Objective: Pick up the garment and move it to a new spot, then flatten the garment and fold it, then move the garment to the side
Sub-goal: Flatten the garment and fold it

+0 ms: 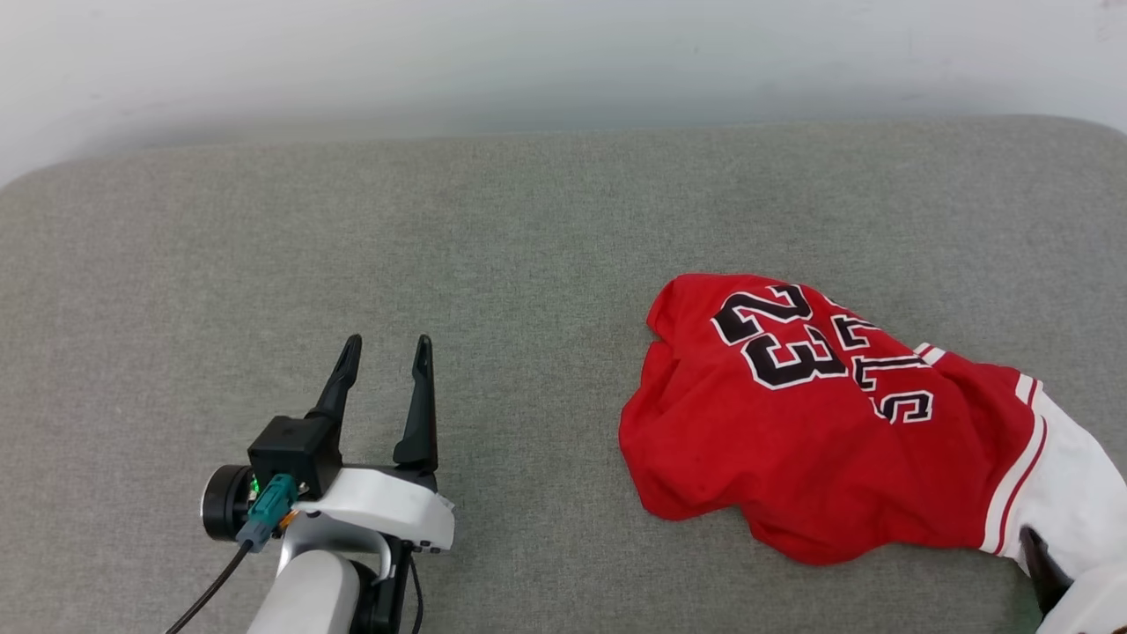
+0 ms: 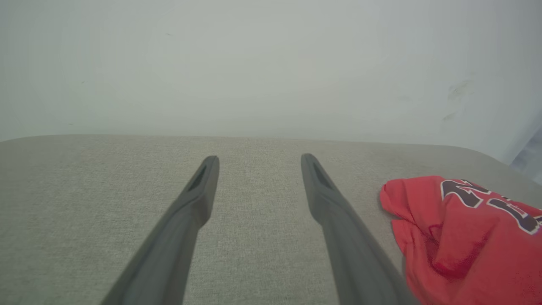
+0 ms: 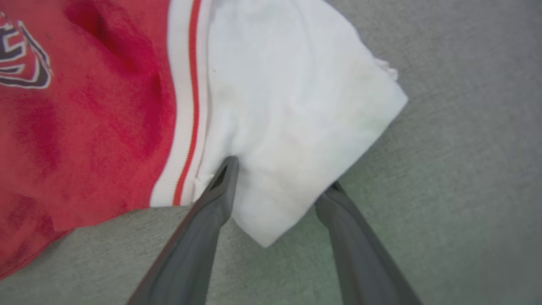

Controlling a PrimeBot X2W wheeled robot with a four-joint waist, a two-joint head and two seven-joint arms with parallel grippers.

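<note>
Right end effector (image 3: 281, 174), spread open, straddles the garment's (image 3: 84, 127) sleeve corner on grey cushion (image 3: 465, 169).

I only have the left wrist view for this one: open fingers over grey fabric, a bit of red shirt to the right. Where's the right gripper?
Observer: The right gripper is at the garment, on its white sleeve; a corner of the sleeve lies between its fingers.
Operator: Shut on it?
Observer: No, its jaws stand apart and nothing is pinched.
Operator: Is the shirt flat?
Observer: No. In the head view it lies crumpled, with the number 23 facing up.
</note>
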